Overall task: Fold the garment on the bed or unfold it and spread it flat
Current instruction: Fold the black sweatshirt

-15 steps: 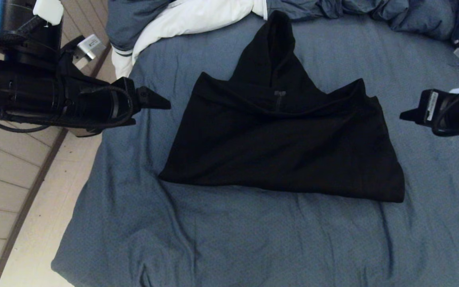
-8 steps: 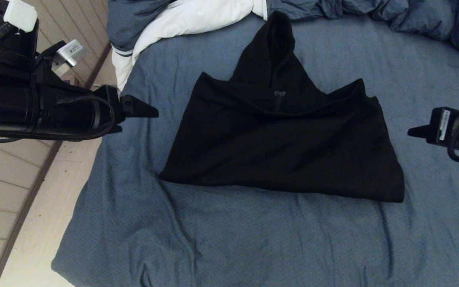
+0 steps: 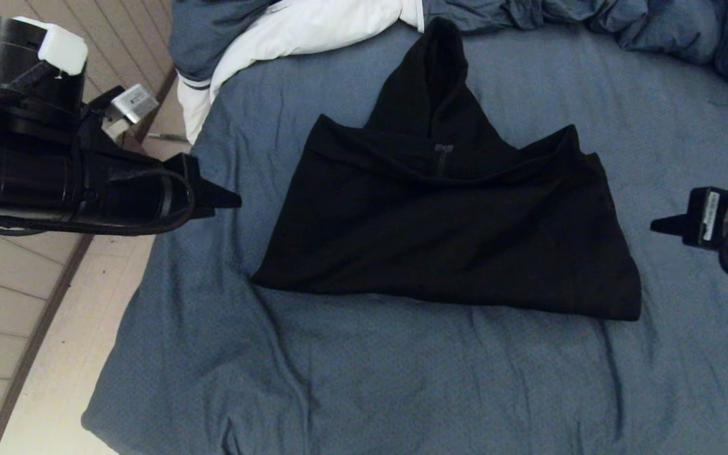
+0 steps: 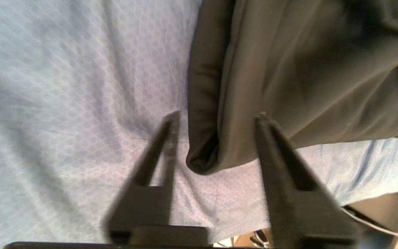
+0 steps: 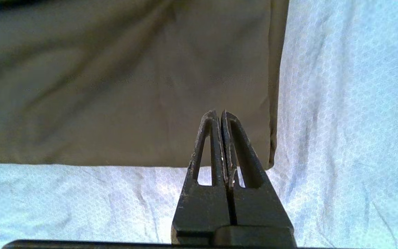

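The garment (image 3: 446, 234) lies in the middle of the bed (image 3: 364, 379), partly folded, with its sleeves tucked in. Its hood points to the far end of the bed, toward the duvet (image 3: 288, 31), and its wide bottom edge faces the robot. In this shape it is wider than it is long, so its long line runs from side to side. The left claw (image 3: 228, 199) hangs over the bed just beside the garment's left edge, near its bottom corner. Its two fingers stand apart and hold nothing. The right claw (image 3: 661, 225) hangs off the garment's right side, pinched tight with nothing in it. What could go wrong? The left claw could grab the bed sheet along with the corner, because the sheet lies right under it. It could also catch only the top layer, and then the fold would open up. A shut right claw cannot pick up its side.
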Available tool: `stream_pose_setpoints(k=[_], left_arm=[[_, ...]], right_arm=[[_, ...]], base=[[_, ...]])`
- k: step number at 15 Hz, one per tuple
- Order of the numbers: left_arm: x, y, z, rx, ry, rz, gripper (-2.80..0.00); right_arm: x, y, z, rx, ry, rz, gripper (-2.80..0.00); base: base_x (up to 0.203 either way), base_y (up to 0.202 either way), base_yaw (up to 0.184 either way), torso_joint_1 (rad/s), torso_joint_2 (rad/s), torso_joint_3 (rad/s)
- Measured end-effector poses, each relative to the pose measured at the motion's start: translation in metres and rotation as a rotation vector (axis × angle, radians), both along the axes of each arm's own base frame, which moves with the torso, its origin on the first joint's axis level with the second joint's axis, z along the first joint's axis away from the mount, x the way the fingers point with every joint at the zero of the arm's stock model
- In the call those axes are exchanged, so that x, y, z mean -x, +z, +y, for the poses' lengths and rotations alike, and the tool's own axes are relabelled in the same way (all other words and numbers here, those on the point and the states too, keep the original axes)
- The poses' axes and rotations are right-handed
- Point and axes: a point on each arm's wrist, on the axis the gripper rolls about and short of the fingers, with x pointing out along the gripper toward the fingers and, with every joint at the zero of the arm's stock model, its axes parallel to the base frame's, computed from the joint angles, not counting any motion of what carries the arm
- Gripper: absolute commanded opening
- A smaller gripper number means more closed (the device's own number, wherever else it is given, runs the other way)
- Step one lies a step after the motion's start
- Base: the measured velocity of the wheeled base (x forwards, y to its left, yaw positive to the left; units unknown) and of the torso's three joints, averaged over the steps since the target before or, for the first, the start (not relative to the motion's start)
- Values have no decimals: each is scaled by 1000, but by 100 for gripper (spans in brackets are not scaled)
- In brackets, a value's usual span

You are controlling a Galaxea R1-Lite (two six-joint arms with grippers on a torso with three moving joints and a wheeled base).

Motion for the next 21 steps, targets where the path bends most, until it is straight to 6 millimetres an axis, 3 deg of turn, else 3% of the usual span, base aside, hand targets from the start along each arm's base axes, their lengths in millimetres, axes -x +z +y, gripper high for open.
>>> stream_pose_setpoints(k=[5,6,7,15,21], left_arm=[[-20,-15,-16,-14,-28,41,-280],[-24,-15,-20,-15,-33,40,0],[-28,-15,-24,-17,-36,36,0],[-60,-10,-44,-26,-62,-14,0],[-93,-38,-59,-58,-73,0,0]], right_arm=[[-5,-19,-4,1,-22,94,-280],[-6,-22,-5,1,-29,108,-280],[-7,-24,-7,1,-35,118,0],[-18,-29,-15,5,-69,138,0],[-38,-41,-23,-4,-88,162,0]], base=[[0,0,0,0,0,0],[0,0,0,0,0,0],[0,0,0,0,0,0],[0,0,0,0,0,0],[0,0,0,0,0,0]])
